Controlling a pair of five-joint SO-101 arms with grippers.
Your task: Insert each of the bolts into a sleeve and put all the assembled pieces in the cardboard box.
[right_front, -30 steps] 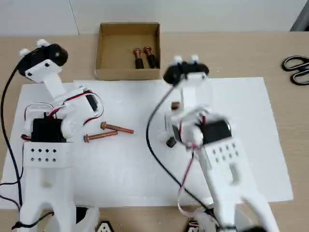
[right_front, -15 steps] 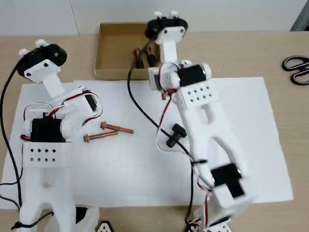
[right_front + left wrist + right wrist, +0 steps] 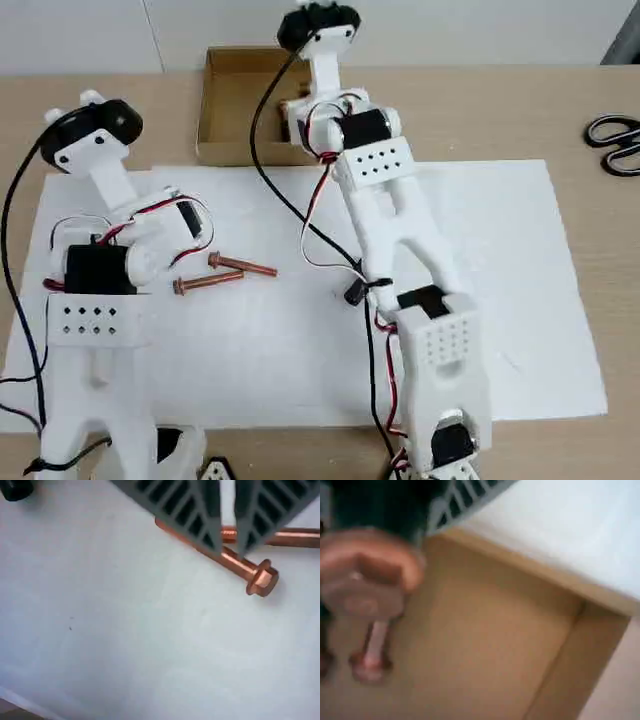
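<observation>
The right arm [image 3: 375,160] is stretched out long, and the right gripper [image 3: 395,515] hangs over the cardboard box [image 3: 228,105]. It looks closed tight on the held piece [image 3: 367,580], a bolt in its sleeve, with the round copper head turned toward the wrist camera. That part is blurry, so I am only fairly sure of the grip. Right under it is the brown floor of the box, with the box walls around it. Two finished pieces lie on that floor just beside. This is what matters most now: the held piece is above the inside of the box, not above a wall or the white paper [image 3: 500,250]. So I think the next move is just to let go, and the piece should land next to the other two. The left gripper [image 3: 229,552] sits over the paper. Its fingers are almost closed, with a thin gap, and they grip nothing. Just below it lie the first bolt [image 3: 243,265] and the second bolt [image 3: 208,282], close together, both lying long-ways from side to side. A black sleeve [image 3: 352,295] lies farther along, near the right arm. The left gripper is much nearer the two bolts.
</observation>
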